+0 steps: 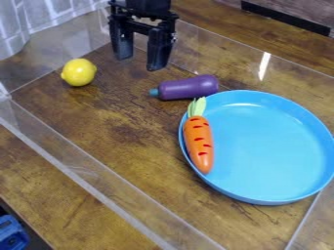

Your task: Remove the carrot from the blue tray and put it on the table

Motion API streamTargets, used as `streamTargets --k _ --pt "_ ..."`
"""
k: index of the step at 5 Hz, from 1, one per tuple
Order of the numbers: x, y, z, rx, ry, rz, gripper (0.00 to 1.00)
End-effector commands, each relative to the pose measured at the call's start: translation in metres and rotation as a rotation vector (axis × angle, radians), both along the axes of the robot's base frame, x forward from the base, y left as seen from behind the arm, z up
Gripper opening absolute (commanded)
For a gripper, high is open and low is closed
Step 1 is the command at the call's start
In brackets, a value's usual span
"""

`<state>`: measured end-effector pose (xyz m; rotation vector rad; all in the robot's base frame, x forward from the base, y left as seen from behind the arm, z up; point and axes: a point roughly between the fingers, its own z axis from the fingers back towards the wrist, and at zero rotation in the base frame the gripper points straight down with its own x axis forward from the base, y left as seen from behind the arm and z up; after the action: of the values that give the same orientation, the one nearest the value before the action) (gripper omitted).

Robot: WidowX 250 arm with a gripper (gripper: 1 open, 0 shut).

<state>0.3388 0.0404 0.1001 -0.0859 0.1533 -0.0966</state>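
The orange carrot [198, 143], green top pointing away, lies lengthwise along the left inner rim of the round blue tray [280, 146] on the brown wooden table [104, 127].

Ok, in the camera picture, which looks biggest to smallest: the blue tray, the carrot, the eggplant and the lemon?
1. Blue tray, by far the biggest.
2. Carrot, longer than the eggplant.
3. Purple eggplant.
4. Yellow lemon, the smallest.
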Motion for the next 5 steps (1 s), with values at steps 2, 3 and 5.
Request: streamTargets --k 2,3,5 --pt "0.003 -0.006 0.002 -0.012 -0.034 0.057 1.00" --pt "0.000 -0.021 -0.003 -0.022 -0.032 0.079 1.00" --pt "-0.007 -0.046 -0.007 -0.035 -0.045 0.088 1.00"
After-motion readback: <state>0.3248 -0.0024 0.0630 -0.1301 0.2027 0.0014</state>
